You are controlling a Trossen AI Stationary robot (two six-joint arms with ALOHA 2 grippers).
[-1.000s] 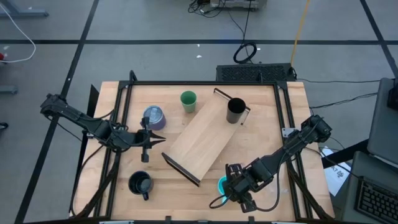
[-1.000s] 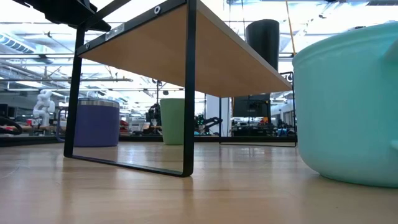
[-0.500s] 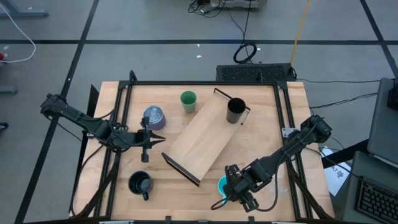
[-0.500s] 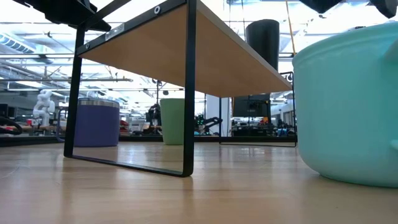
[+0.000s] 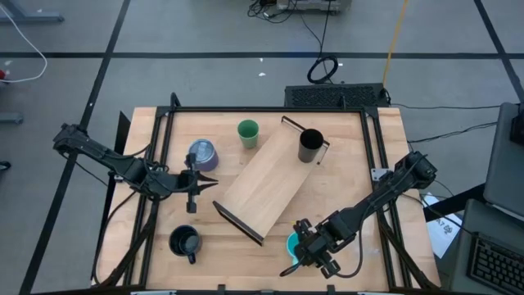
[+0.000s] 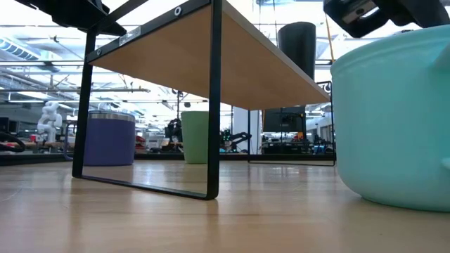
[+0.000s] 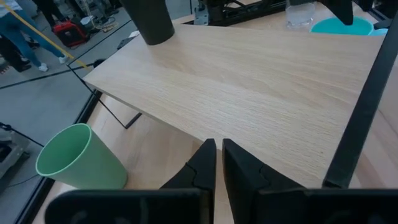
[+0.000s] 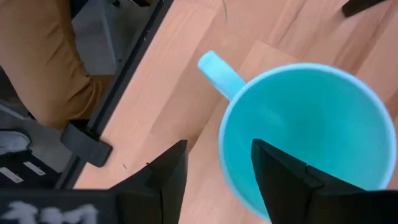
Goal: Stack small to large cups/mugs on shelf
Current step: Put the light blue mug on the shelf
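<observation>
**Right gripper poised at the cyan mug's rim**

Wooden tabletop (image 5: 372, 176) is carrying the shelf (image 5: 270, 180), which is lying diagonally across the middle with the tall black mug (image 5: 309, 146) standing on its far end. Beside it, the green cup (image 5: 248, 133) and the purplish-grey shiny mug (image 5: 202, 154) are sitting on the table, and the squat black handled mug (image 5: 185, 242) is resting near the front left. The right gripper (image 8: 214, 163) is hanging over the cyan handled mug (image 8: 305, 134), fingers apart and straddling its rim near the handle. The left gripper (image 7: 217, 163) is waiting beside the shelf, fingers nearly together, gripping nothing. No readable writing is showing anywhere.
</observation>
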